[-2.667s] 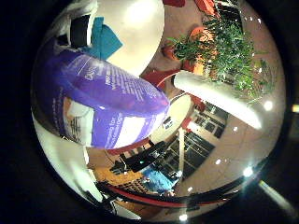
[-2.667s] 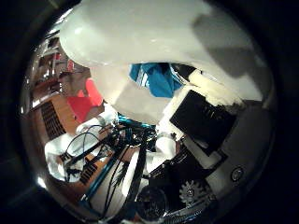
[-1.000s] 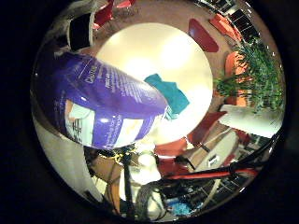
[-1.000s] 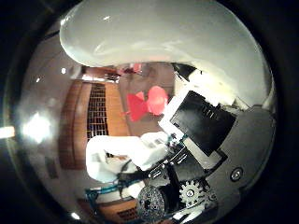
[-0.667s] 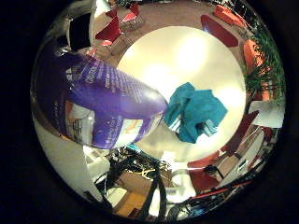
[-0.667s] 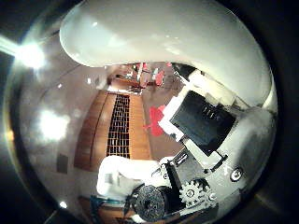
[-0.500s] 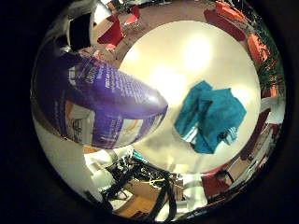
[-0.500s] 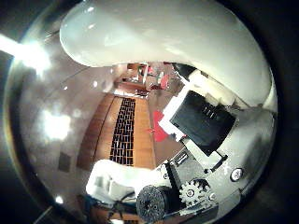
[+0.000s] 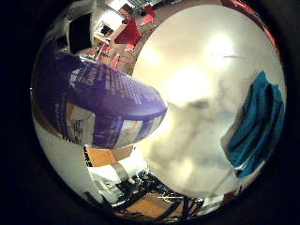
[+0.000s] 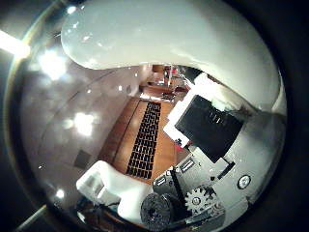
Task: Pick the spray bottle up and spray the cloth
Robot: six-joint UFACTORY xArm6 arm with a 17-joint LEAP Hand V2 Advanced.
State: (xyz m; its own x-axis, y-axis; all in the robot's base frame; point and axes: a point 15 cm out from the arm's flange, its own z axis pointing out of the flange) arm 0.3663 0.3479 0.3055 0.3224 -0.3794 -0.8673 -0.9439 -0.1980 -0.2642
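- Table (image 9: 197, 56): round, pale and glossy, with lamp glare on its top. It spreads wide below the palm.
- Bottle (image 9: 93, 103): a white body with a purple label, pressed close against the palm and filling much of both palm views. It hangs clear of the table, over the table's edge on the side towards the wood floor (image 9: 105, 154).
- Hand (image 10: 212, 159): its white and black parts and a small gear sit hard against the bottle's white side. The fingers (image 10: 207, 128) are curled round the bottle and grip it.
- Cloth (image 9: 258, 126): teal and crumpled, lying on the table near the rim, well apart from the bottle. Taking the bottle as the dial's centre and the chairs as 12 o'clock, the cloth lies at about 3 o'clock.
- Haze: a greyish patch lies over the table top between the bottle and the cloth. I cannot tell whether it is mist or shadow.
- Chairs (image 9: 133, 30): red, standing on the floor just beyond the table's rim.
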